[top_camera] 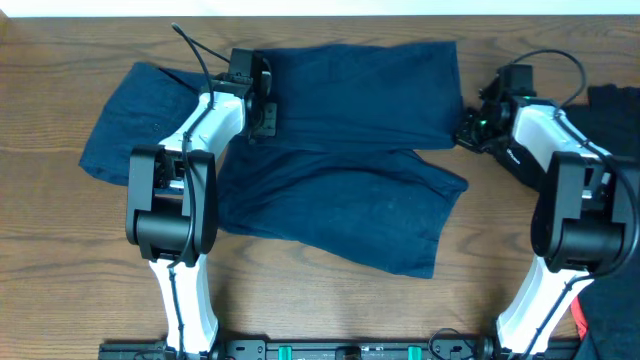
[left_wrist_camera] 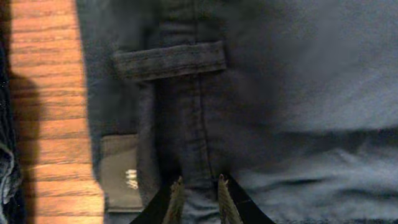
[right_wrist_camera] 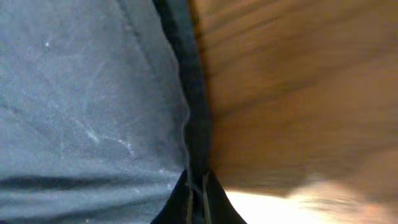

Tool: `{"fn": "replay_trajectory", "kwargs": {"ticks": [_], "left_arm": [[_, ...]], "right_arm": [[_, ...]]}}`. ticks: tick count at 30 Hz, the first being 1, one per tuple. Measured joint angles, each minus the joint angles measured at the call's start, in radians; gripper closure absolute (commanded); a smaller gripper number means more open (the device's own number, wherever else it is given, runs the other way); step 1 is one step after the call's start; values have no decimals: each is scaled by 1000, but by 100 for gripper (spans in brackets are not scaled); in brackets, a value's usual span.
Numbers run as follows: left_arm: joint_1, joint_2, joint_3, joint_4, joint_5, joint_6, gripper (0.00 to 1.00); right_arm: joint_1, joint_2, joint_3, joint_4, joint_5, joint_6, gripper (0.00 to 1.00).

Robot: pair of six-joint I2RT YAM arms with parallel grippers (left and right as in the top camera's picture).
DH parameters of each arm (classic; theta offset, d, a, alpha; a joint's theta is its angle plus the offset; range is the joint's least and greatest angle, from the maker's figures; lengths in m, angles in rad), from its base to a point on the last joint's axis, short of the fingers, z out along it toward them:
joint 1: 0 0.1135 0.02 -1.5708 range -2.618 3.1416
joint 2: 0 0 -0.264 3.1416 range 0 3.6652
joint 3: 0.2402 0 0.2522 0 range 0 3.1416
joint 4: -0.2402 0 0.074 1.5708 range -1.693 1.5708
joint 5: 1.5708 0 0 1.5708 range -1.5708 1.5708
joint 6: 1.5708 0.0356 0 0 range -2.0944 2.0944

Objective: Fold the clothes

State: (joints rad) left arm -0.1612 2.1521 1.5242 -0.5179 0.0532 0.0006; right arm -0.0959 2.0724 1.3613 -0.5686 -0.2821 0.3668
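A pair of dark navy shorts (top_camera: 350, 160) lies spread on the wooden table, one leg at the back and one nearer the front. My left gripper (top_camera: 258, 108) sits at the waistband end. In the left wrist view its fingers (left_wrist_camera: 199, 190) are parted over the fabric by a belt loop (left_wrist_camera: 169, 60) and a label (left_wrist_camera: 121, 171). My right gripper (top_camera: 468, 130) is at the right hem of the back leg. In the right wrist view its fingers (right_wrist_camera: 198, 193) are shut on the hem edge (right_wrist_camera: 193, 112).
Another navy garment (top_camera: 130, 120) lies at the far left, partly under my left arm. Dark clothes (top_camera: 612, 105) lie at the right table edge, with more dark fabric (top_camera: 610, 300) at the front right. Bare wood (right_wrist_camera: 298, 93) shows right of the hem.
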Motion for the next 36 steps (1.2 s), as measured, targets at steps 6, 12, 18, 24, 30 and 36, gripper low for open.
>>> {"fn": "replay_trajectory", "kwargs": {"ticks": [6, 12, 18, 24, 30, 36], "left_arm": [[3, -55, 3, -175, -1, 2, 52], [3, -286, 15, -340, -3, 5, 25], [3, -452, 47, -566, -3, -51, 23], [4, -437, -63, -631, 96, -87, 23], [3, -428, -274, -516, 220, -102, 23], [2, -426, -479, -306, 265, -106, 24]], "right_arm": [[-103, -102, -11, -93, -40, -72, 40], [-142, -255, -12, -324, -107, -126, 50], [-95, -262, -41, -423, -101, -142, 51], [-30, -256, -179, -287, -44, -146, 57], [-8, -247, -318, -134, -30, -158, 94], [-5, -246, -356, 47, -50, -159, 99]]}}
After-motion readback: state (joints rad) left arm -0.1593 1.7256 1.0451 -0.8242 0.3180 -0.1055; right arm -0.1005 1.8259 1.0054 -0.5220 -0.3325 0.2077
